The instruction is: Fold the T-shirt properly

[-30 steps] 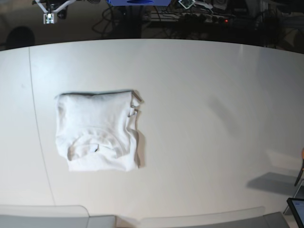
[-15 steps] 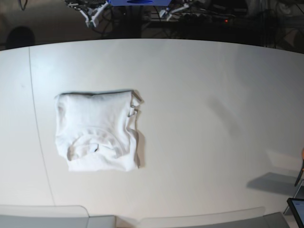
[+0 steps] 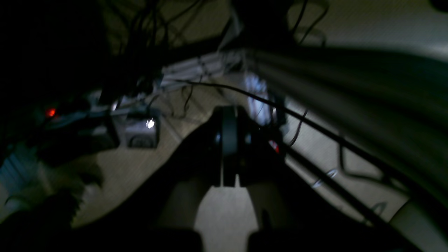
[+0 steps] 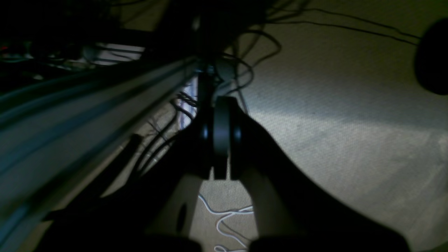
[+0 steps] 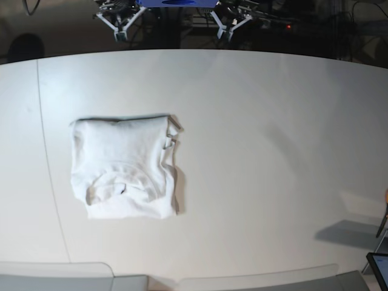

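The shirt (image 5: pixel 123 168) sits in the left half of the base view, a squarish white packet flat on the table (image 5: pixel 273 151), collar ring facing up near its lower edge. To me it reads as folded already: sides tucked in, one neat block, with only a bit of hem or sleeve poking out along the right edge near the top corner.

It's soft cotton, light and limp, so I'd expect it to sag and slide apart if lifted by one point. If I had to tidy it, I'd pinch that loose right edge through all the layers, or take two corners at once, one per arm, and drag low across the surface instead of lifting high. Not fragile, but the layers will shift easily.

My left gripper (image 5: pixel 226 30) and right gripper (image 5: pixel 120 30) are both up at the top edge of the base view, beyond the table's far rim, well apart from the shirt. Both are clamped closed with nothing between the jaws; the wrist views show the dark fingers pressed together, pointing down at carpeted floor and cables (image 4: pixel 227 217).

The tabletop is smooth, off-white, a seam running down its left side. It looks slick enough for cloth to glide. Behind it the room is dark, with cluttered gear and a small red light (image 3: pixel 50 112).
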